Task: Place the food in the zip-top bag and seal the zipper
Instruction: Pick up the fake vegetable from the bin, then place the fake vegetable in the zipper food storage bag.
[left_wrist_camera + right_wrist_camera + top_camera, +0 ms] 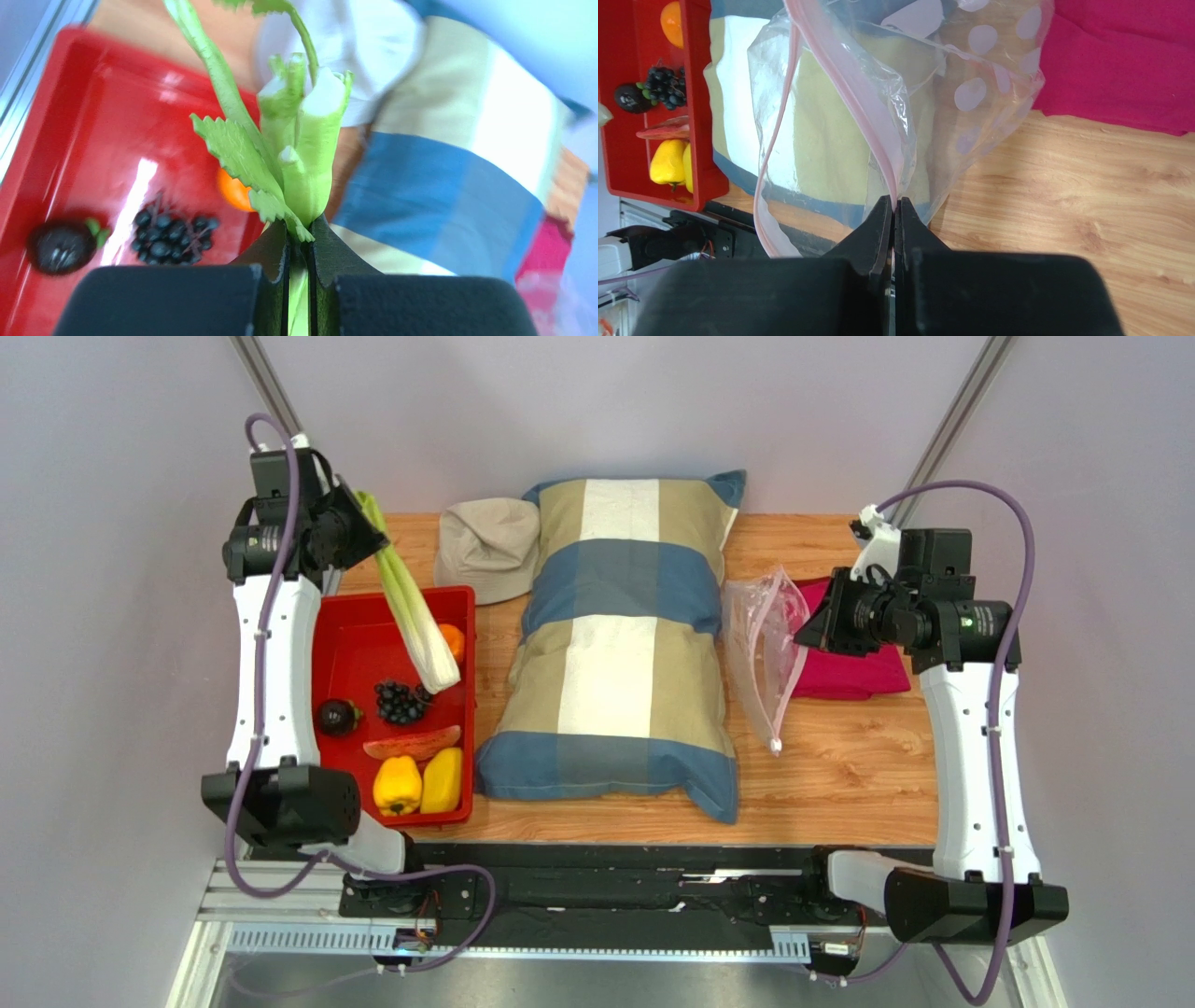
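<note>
The wooden desk (870,770) carries a red tray (358,637) at its left, a striped pillow (624,658) in the middle, a beige hat (488,546) just left of the pillow's far end, and a magenta cloth (856,676) at right.

My overhead view is bright and even, shadows soft. On the left wrist view, white glare streaks the red tray (77,119) and the pillow (456,203) blurs; on the right, the zip-top bag (920,84) glints, sharp.

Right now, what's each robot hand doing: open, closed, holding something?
Left fingers: closed, holding the celery stalk above the red tray.
Right fingers: closed, pinching the zipper of the zip-top bag.
</note>
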`<state>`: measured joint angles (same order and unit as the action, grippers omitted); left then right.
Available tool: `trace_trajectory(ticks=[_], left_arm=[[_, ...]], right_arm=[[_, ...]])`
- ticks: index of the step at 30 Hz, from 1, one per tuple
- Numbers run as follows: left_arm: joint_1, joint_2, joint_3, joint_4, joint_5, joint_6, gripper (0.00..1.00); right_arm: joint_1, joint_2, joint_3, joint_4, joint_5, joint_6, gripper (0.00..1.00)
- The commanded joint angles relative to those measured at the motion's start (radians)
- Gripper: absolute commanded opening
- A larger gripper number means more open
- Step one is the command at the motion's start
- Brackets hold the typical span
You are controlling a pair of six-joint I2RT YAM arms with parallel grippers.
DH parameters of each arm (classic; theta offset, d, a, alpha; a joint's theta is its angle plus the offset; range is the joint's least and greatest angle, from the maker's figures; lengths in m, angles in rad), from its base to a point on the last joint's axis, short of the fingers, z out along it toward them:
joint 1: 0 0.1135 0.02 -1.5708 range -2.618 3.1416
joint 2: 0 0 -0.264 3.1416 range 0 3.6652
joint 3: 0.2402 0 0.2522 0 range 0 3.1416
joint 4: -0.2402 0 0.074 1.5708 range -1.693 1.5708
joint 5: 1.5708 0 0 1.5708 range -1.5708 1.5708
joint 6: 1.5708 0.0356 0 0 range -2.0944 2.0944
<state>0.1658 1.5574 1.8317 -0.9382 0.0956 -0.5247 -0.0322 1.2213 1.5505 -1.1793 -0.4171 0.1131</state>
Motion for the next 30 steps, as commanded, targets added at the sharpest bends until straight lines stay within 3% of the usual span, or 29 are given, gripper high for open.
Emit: trace_trajectory(ticks=[1,6,9,17,22,30], left_arm=[[-0.124,-0.143,0.020,0.119,-0.026,0.123,0.00],[-0.244,-0.218,0.017,0.202,-0.079,0.166,0.00],[-0.258,-0.217,0.032,0.211,-0.074,0.149,0.00],[-0.353,-0.278,-0.026,0.377,-0.047,0.199,0.00],[-0.423,-0.324,-0.132,0.646,0.018,0.228,0.00],[-0.685,-0.275,-0.132,0.919,0.137,0.354,0.00]], right_arm=[[0.017,-0.055,0.049,-0.114,0.084,-0.047,0.00],[0.022,-0.074,0.106,-0.259,0.032,-0.069,0.00],[0.021,-0.106,0.121,-0.296,0.003,-0.047,0.00],[0.021,-0.157,0.077,-0.309,-0.008,0.065,0.00],[0.022,-0.109,-0.046,-0.201,-0.023,0.233,0.00],[0.121,-0.032,-0.101,0.062,-0.163,0.411,0.00]])
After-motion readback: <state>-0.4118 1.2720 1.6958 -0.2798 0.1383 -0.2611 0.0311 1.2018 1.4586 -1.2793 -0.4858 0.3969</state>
